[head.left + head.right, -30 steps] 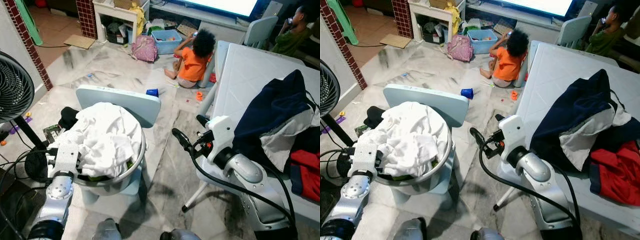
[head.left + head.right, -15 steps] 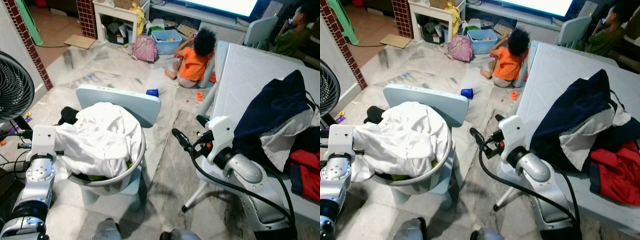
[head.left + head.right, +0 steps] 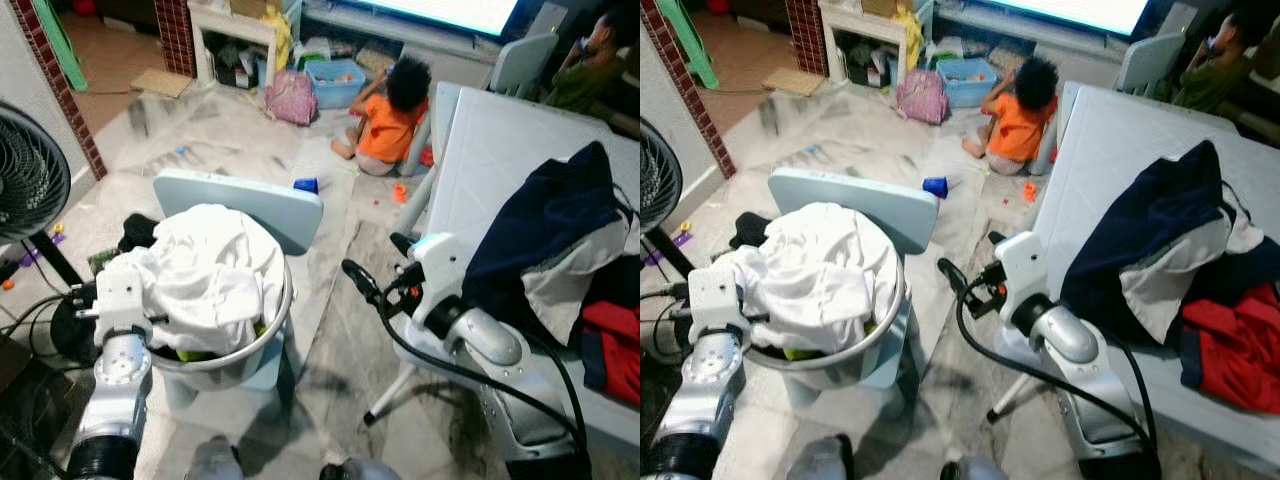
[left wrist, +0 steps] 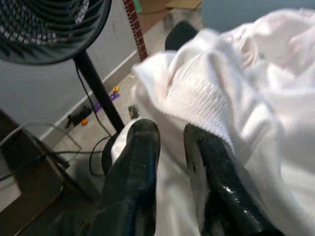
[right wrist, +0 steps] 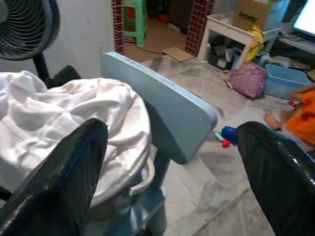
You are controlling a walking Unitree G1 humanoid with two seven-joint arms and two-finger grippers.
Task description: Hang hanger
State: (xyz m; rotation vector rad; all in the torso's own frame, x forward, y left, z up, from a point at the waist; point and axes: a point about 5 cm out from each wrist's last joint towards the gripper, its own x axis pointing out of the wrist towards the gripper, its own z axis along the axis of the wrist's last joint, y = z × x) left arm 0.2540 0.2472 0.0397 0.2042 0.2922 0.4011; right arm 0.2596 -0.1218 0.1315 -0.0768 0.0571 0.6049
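Left gripper [image 4: 170, 147], lower left of the head views at the near rim of the basin [image 3: 262, 340], has its two black fingers [image 4: 140, 162] pinched close on a fold of the white cloth [image 3: 215, 275] heaped there. Right gripper [image 5: 172, 162], centre of the head views beside the white table [image 3: 500, 140], is released, fingers spread wide and holding nothing, facing the pale blue chair [image 3: 255, 200] that carries the basin. Dark blue garment [image 3: 545, 225] and red garment [image 3: 610, 345] lie on the table at right; fan [image 3: 25, 180] stands at the left edge; a person in orange [image 3: 390, 110] sits on the floor, upper centre.
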